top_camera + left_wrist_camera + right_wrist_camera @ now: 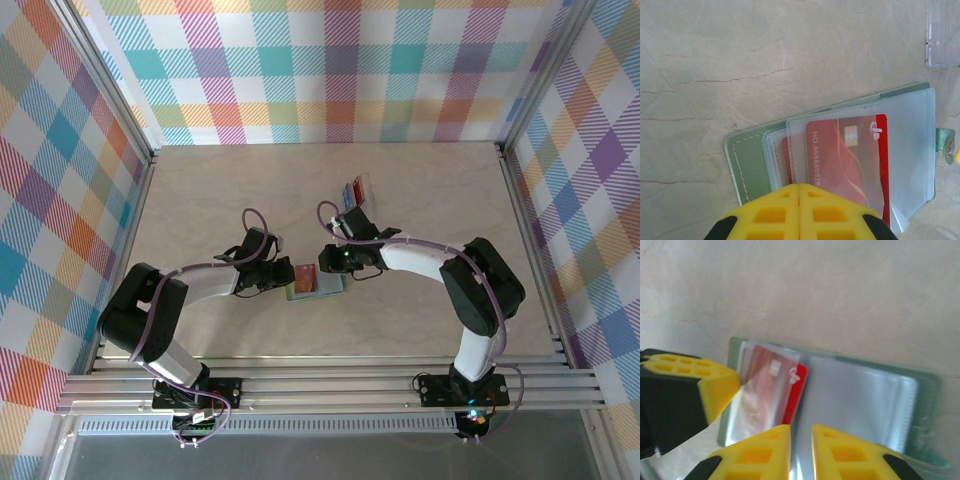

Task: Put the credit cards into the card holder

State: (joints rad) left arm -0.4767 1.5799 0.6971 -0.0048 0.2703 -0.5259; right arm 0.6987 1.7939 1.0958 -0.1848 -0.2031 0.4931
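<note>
Top external view: two arms reach inward over the pale stone-patterned table (220,190). One grey-green, oblong soft bifold card holder (326,288) lies open and flat between the left gripper (283,277) and the right gripper (338,265), red showing on its left half. One clear plastic tray (357,193) sits just beyond the right gripper, apart from the holder, with red and blue cards in it; their number cannot be counted. Left wrist view: the left gripper's two yellow fingers meet with no gap over the holder's near edge; whether a sleeve is nipped between them cannot be told. One thin red rectangular plastic credit card (847,155) lies inside a clear sleeve (910,150), and a second red edge shows behind the sleeves to its left. A snap tab (945,142) projects from the holder's right side. Right wrist view: the right gripper's two yellow fingers stand a narrow slit apart above the open holder, with nothing seen clamped.
</note>
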